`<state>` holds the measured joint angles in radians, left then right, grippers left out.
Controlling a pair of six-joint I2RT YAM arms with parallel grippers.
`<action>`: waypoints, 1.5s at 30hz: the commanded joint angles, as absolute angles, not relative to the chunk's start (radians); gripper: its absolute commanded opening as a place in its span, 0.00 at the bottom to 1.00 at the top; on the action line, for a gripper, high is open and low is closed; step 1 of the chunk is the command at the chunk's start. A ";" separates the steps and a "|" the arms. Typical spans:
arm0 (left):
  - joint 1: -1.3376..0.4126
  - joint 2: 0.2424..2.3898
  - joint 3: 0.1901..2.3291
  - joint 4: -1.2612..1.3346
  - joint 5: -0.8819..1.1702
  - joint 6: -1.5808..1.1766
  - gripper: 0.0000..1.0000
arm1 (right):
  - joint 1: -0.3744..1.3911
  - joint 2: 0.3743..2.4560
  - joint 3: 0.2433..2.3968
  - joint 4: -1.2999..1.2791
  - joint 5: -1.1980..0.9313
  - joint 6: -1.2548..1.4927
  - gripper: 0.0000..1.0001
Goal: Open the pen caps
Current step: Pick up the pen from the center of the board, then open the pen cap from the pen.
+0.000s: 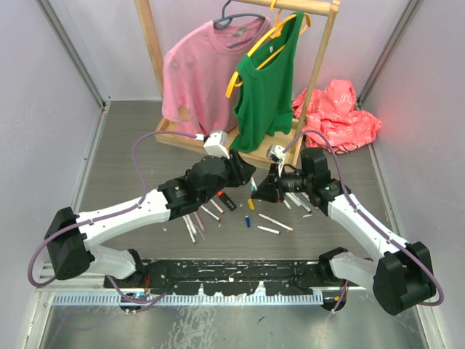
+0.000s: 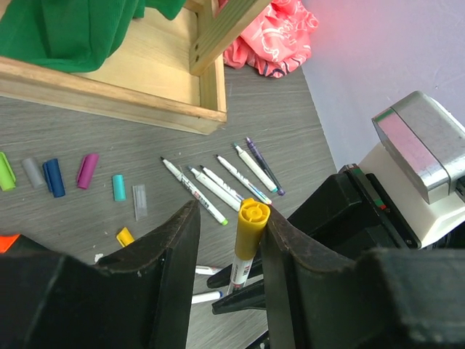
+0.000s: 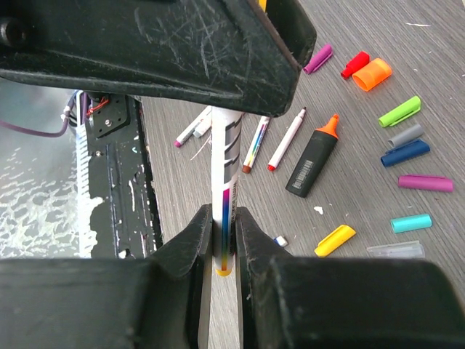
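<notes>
My right gripper [image 3: 224, 216] is shut on a white marker barrel [image 3: 227, 156] with a rainbow stripe and holds it above the table. The marker's yellow cap [image 2: 251, 225] stands between my left gripper's [image 2: 231, 213] fingers. It touches the right-hand finger [image 2: 290, 247], with a gap to the other, so the jaws are open. In the top view the left gripper [image 1: 243, 173] and right gripper [image 1: 263, 190] meet at mid-table. Several loose pen caps lie on the table: green [image 3: 399, 111], blue [image 3: 405, 153], purple [image 3: 425, 182], teal [image 3: 410, 222], yellow [image 3: 334, 240], orange [image 3: 373, 74].
Several uncapped white markers [image 2: 247, 171] lie right of the caps, more under the left arm [image 1: 196, 222]. A black highlighter [image 3: 312, 160] lies among them. A wooden clothes rack base [image 2: 109, 102] with shirts stands behind. A red cloth [image 1: 338, 109] lies back right.
</notes>
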<state>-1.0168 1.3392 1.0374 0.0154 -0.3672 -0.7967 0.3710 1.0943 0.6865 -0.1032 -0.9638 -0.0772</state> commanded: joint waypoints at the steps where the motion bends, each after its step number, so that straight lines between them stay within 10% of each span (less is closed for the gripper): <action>1: -1.017 1.339 1.092 0.020 -0.387 -0.795 0.39 | 0.374 1.091 0.732 -0.089 -0.958 -0.106 0.01; 12: -1.017 1.331 1.092 0.014 -0.391 -0.796 0.31 | 0.385 1.094 0.735 -0.107 -0.943 -0.130 0.01; 19: -1.018 1.340 1.097 0.014 -0.368 -0.795 0.01 | 0.387 1.092 0.736 -0.111 -0.937 -0.135 0.01; 26: -1.017 1.323 1.051 0.069 -0.333 -0.789 0.00 | 0.367 1.075 0.730 -0.051 -0.990 -0.031 0.37; 31: -1.016 1.319 1.004 0.151 -0.277 -0.782 0.00 | 0.336 1.046 0.695 0.046 -1.040 0.061 0.45; 45: -0.997 1.310 0.972 0.258 -0.253 -0.756 0.00 | 0.335 1.067 0.696 0.037 -1.064 0.063 0.26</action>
